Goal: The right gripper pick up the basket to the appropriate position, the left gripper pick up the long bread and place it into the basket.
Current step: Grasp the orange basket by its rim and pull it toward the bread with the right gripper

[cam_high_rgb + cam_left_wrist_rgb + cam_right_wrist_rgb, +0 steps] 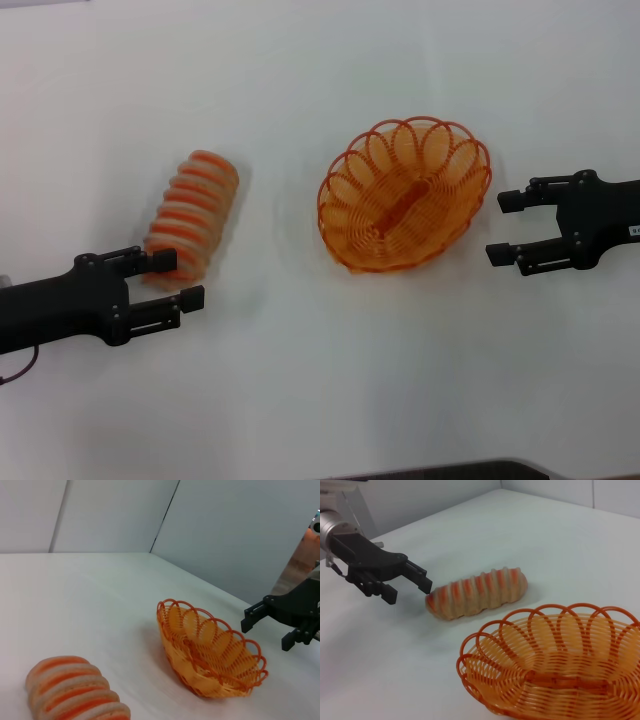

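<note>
The orange wire basket [405, 195] sits empty on the white table, right of centre; it also shows in the left wrist view [210, 655] and the right wrist view [555, 667]. My right gripper [508, 228] is open, just right of the basket's rim, not touching it; it shows too in the left wrist view [267, 627]. The long bread [192, 215] lies on the table to the left, and appears in the left wrist view [75, 690] and the right wrist view [477, 592]. My left gripper [180, 278] is open at the bread's near end, seen also in the right wrist view [410, 586].
The white table [320, 60] stretches around both things. A grey wall [225, 530] stands beyond the table's far side. A dark edge [470, 470] shows at the front of the head view.
</note>
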